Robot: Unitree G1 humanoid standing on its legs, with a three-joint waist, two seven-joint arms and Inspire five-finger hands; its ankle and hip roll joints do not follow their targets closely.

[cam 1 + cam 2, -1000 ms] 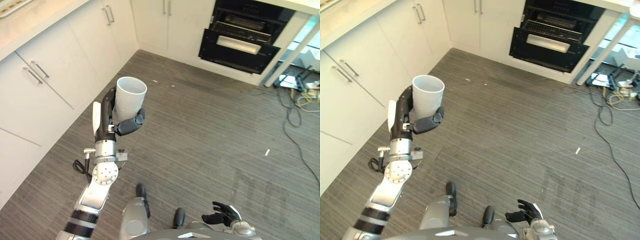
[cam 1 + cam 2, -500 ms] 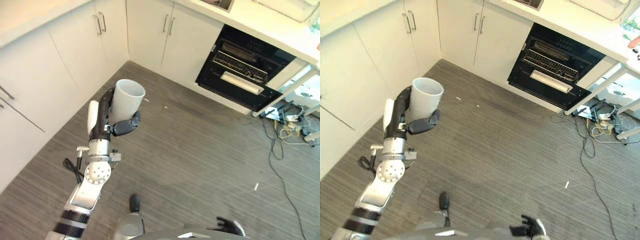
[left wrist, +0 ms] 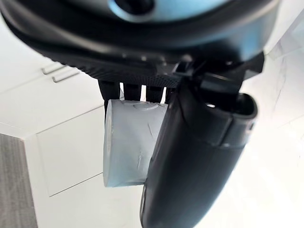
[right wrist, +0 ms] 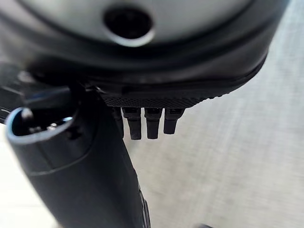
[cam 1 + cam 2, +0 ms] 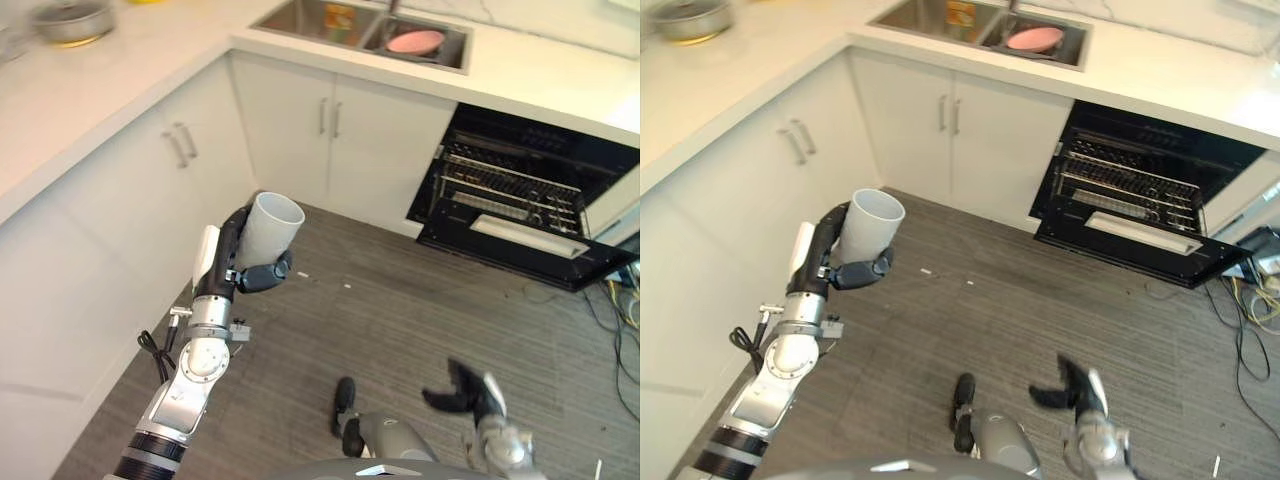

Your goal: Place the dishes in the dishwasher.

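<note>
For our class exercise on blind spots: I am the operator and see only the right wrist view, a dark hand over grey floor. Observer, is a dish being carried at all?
Observer: Yes. The left hand is curled round a white cup, held upright.
Operator: Is the dishwasher ready?
Observer: The dishwasher under the counter stands open, door down, rack showing.
Operator: Any more dishes waiting?
Observer: A pink plate lies in the sink.
Operator: And my right hand?
Observer: The right hand hangs low, fingers spread, holding nothing.
</note>
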